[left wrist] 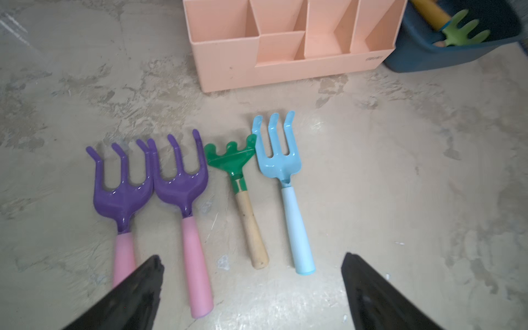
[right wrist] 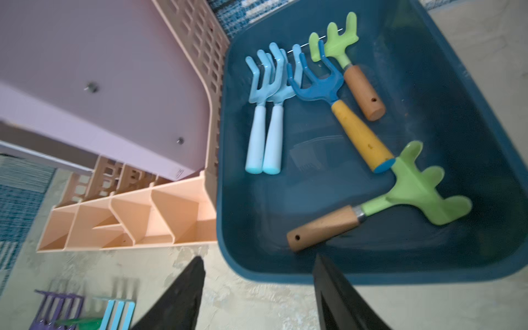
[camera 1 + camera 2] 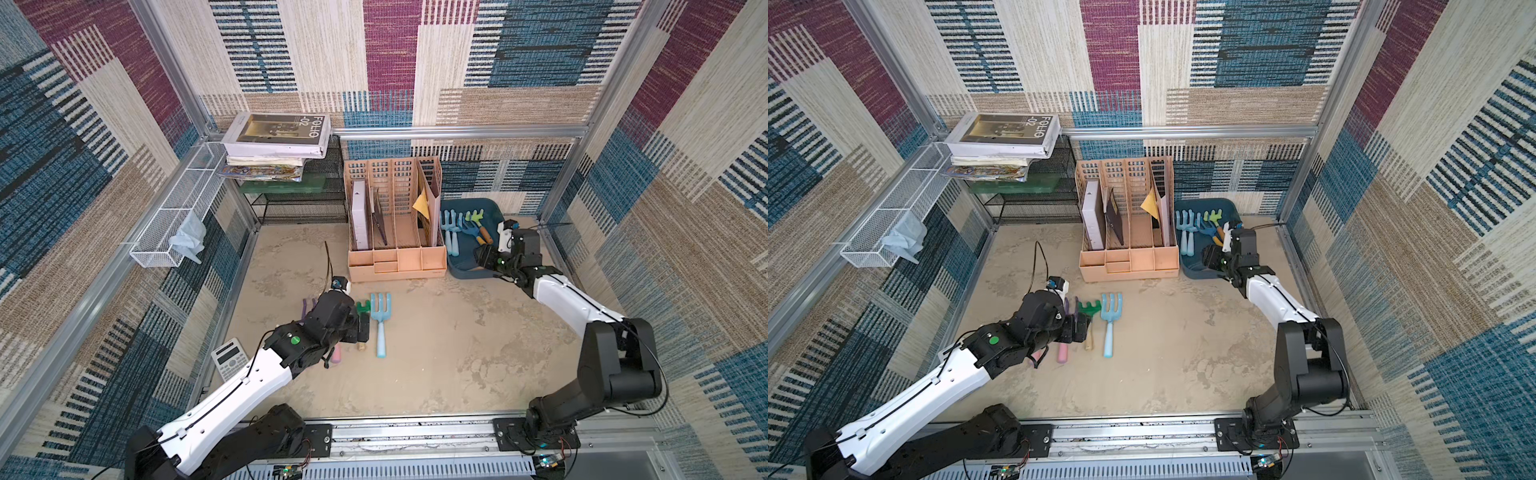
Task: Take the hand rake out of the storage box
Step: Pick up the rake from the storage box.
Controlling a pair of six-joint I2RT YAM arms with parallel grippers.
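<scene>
Note: your right gripper (image 2: 258,258) hangs part-open and empty at the storage box's (image 2: 285,274) near rim, left gripper (image 1: 251,255) wide and empty; the nearest green hand rake (image 2: 400,197) lies inside, head against the yellow-handled rake (image 2: 363,137), so closing off-centre may drag both or clip the rim.

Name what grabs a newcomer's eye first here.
Four hand rakes lie in a row on the sandy table by the open left gripper: a purple pair, a green one, a light blue one. Back right, beside the peach organiser, the teal storage box holds five more rakes, with the open right gripper at its near rim.
</scene>
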